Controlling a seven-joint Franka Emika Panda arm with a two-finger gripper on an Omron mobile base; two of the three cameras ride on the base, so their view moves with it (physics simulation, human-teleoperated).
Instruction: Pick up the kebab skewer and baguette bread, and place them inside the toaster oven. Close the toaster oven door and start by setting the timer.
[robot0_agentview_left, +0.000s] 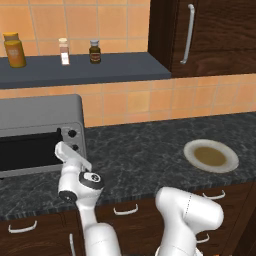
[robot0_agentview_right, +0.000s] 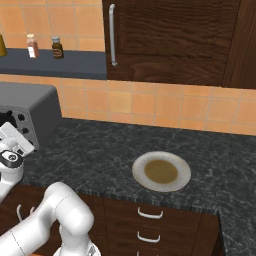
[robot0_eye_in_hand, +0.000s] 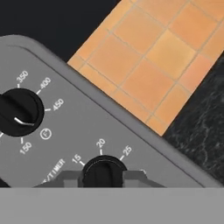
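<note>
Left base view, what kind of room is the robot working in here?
Most likely a home kitchen: a toaster oven sits on a dark speckled stone counter below an orange tiled wall, with dark wood cabinets and spice jars on a shelf.

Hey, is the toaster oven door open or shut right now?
Shut. The toaster oven door stands upright, flush in the toaster oven front, beside its knobs.

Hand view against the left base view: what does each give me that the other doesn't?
Hand view alone: the timer knob close up, dial numbers readable, the fingertips on either side of it. Left base view alone: the toaster oven door shut, the plate on the counter, three jars on the shelf. Both: the toaster oven, tiled wall.
</note>
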